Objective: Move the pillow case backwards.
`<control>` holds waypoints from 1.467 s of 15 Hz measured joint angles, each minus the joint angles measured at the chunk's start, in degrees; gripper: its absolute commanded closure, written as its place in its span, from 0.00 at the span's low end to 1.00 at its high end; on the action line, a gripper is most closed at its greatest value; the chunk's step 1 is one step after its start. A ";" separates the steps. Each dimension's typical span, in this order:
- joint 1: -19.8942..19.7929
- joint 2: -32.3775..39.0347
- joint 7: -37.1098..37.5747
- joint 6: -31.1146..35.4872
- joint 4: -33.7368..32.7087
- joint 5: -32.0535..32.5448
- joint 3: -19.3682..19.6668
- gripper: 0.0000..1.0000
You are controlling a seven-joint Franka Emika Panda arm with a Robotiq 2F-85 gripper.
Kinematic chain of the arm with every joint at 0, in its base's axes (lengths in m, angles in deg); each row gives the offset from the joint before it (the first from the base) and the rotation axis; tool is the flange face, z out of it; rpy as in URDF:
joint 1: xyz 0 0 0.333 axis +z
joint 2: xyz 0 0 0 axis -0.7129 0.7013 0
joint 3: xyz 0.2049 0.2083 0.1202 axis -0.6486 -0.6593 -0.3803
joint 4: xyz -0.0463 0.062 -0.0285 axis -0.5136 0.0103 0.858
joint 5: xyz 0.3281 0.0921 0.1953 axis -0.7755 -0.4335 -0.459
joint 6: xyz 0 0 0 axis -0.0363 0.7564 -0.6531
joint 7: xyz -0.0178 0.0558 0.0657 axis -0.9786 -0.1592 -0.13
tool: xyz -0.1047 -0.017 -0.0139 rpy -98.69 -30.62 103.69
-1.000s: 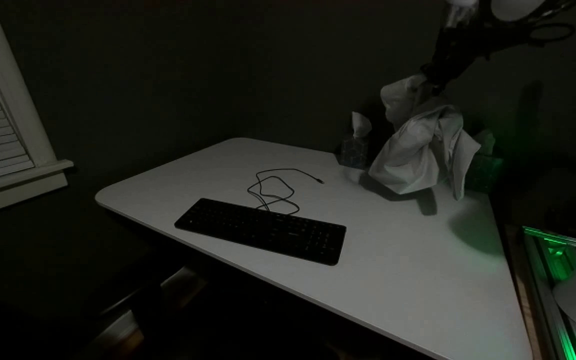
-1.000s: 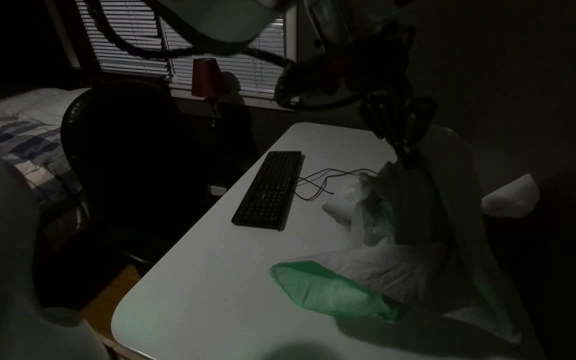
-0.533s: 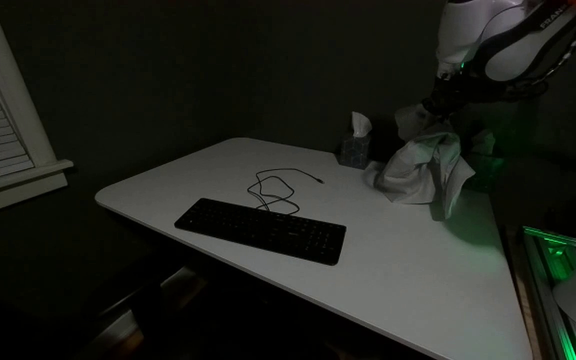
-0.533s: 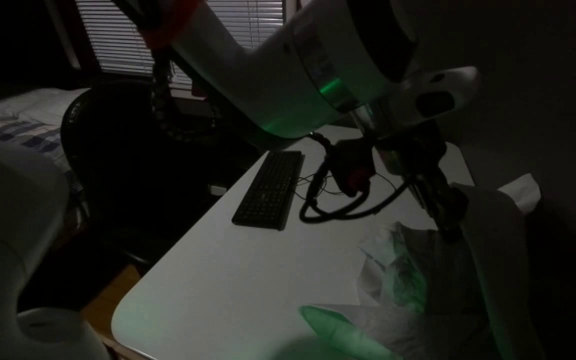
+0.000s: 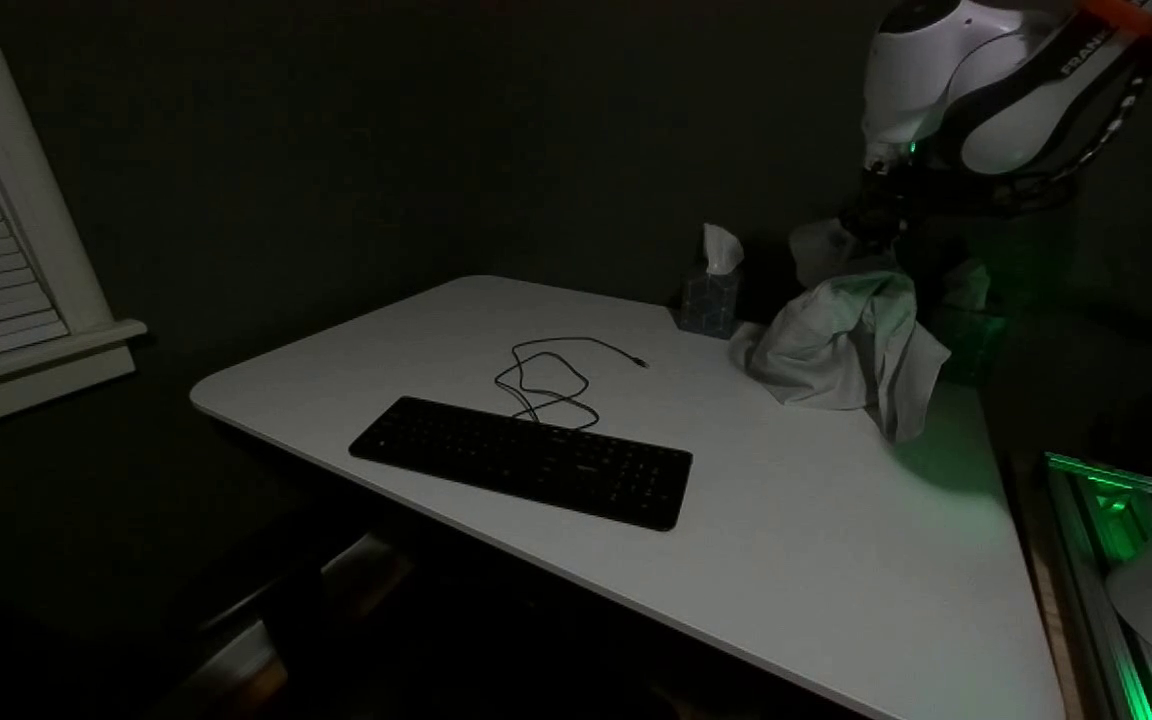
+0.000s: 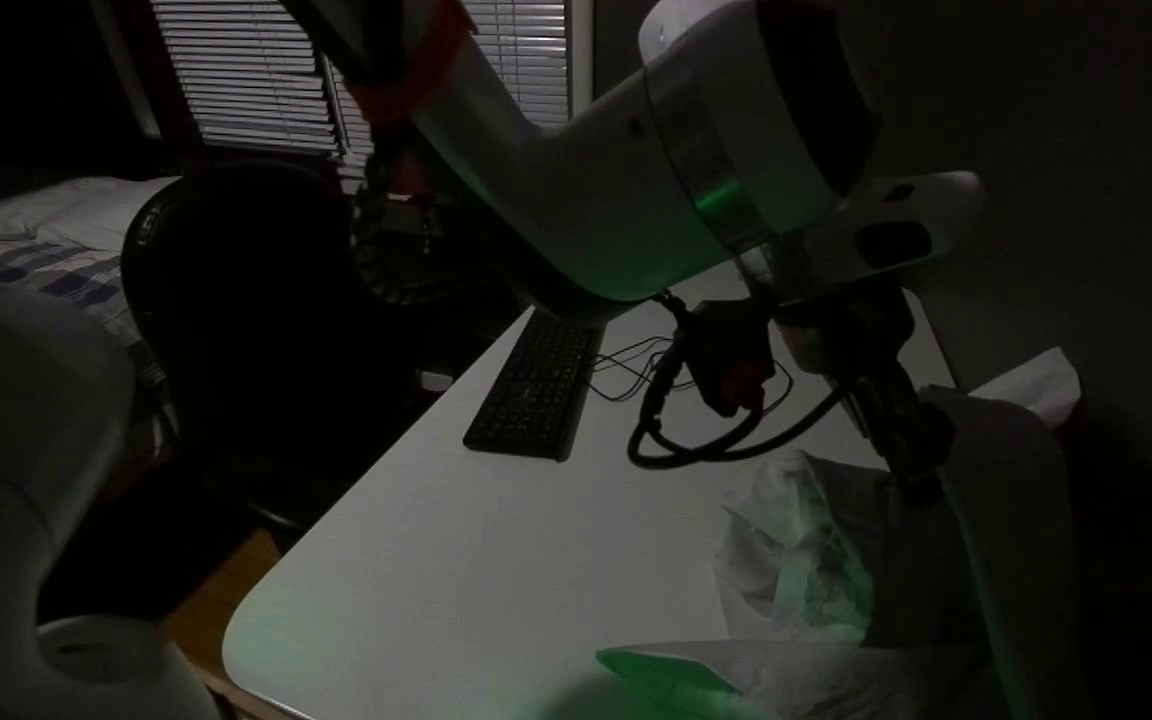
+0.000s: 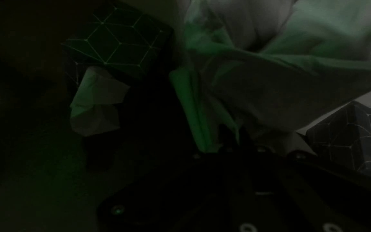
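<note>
Counting what is around me, I find one pillow case (image 5: 826,350), two tissue boxes (image 7: 118,42), one keyboard (image 5: 526,460) and one looped black cable (image 5: 586,338), with one white table (image 5: 786,580) below my gripper (image 7: 236,137). The gripper is closed on the pillow case: in the wrist view, a fold of its pale cloth is pinched between my two fingertips (image 7: 226,137). The rest of the pillow case hangs beneath, in loose folds; whether its lowest corner touches the table, I cannot tell.

In an exterior view, my one arm (image 6: 596,190) comes down from above the table and bends at the wrist, so that the gripper points downward, somewhat tilted. The keyboard lies well apart from the gripper, with the cable just beside it.

The tissue boxes are on opposite sides of the gripper, both patterned with thin light lines. From the box up and to the left of my fingertips in the wrist view, one pale tissue (image 7: 98,106) sticks out. The other box (image 5: 709,305) stands upright near the pillow case, and one white tissue (image 5: 723,250) rises from its top.
</note>
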 measured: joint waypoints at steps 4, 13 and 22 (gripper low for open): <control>2.07 1.37 11.70 0.06 -2.98 6.95 2.23 0.99; 7.56 10.21 45.95 -6.85 -16.64 34.01 8.57 0.66; 20.77 18.08 39.40 -11.95 -16.32 27.06 18.68 0.01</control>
